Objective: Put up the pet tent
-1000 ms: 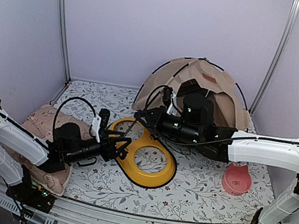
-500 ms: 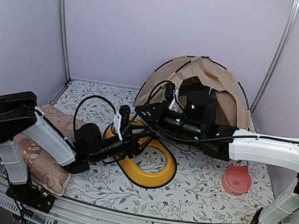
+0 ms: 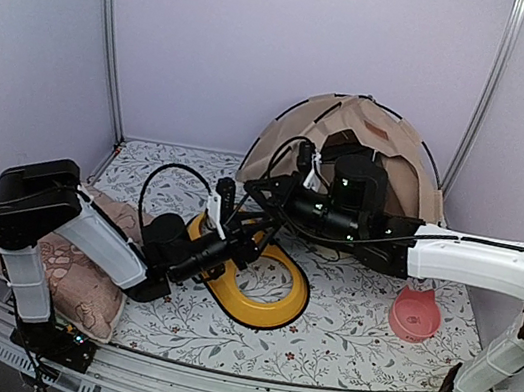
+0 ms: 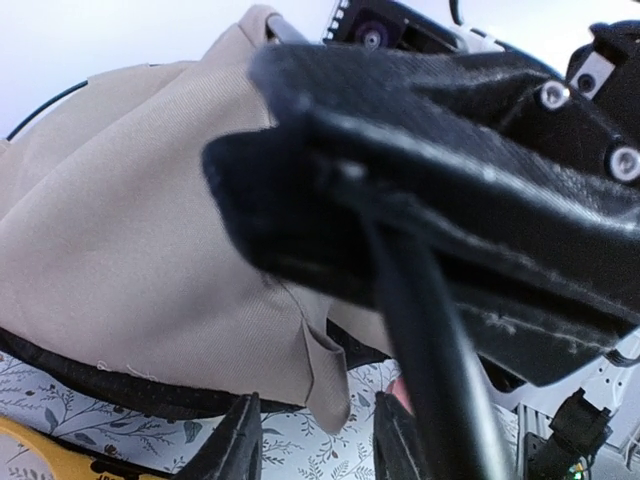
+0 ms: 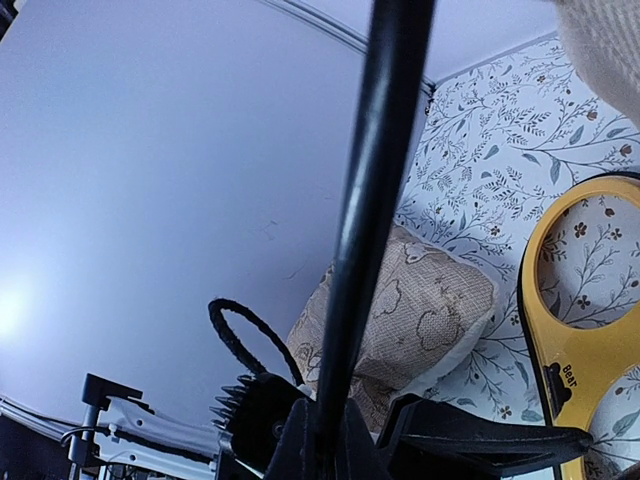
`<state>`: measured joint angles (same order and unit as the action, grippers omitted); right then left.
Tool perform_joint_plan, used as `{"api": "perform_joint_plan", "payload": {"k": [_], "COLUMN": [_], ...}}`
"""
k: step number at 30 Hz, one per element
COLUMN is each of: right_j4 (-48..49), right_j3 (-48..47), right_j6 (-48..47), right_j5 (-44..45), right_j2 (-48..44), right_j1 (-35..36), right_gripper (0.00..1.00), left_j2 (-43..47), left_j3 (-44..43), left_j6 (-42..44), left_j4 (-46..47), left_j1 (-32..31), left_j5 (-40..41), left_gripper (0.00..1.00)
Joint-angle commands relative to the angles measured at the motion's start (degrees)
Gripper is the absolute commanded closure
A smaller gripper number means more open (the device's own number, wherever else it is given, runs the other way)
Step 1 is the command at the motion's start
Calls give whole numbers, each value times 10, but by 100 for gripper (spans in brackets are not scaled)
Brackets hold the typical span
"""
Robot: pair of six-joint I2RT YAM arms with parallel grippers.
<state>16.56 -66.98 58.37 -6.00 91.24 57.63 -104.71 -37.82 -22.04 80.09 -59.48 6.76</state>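
Tan pet tent (image 4: 130, 260), black pole (image 4: 432, 360) up close

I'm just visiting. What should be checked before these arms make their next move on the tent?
1. The right gripper is shut on the pole: ok.
2. The left gripper is open, fingers apart: ok.
3. The pole sits between the left fingers: cannot tell, too blurred.
4. The tent dome is raised: ok.
5. The tray is out of the way: not ok, it lies under the left gripper.
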Motion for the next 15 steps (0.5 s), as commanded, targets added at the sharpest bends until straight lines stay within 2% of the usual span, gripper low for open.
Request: {"api": "perform_joint_plan", "payload": {"k": [1, 8, 15], "right_j4": [57, 55, 66], "right_j3": [-5, 0, -4], "right_j6": [4, 5, 23], "right_j5": [9, 12, -6], "right_j2": [-37, -45, -40], "right_j1": [3, 0, -1], "right_gripper": [100, 100, 100], "left_j2": [-11, 17, 6], "left_j3": [22, 74, 48], "left_j6": [9, 7, 10], "left_j4": [6, 50, 47], "left_j1": [-8, 3, 7], "left_j5": [9, 22, -5], "left_gripper": [61, 57, 57]}}
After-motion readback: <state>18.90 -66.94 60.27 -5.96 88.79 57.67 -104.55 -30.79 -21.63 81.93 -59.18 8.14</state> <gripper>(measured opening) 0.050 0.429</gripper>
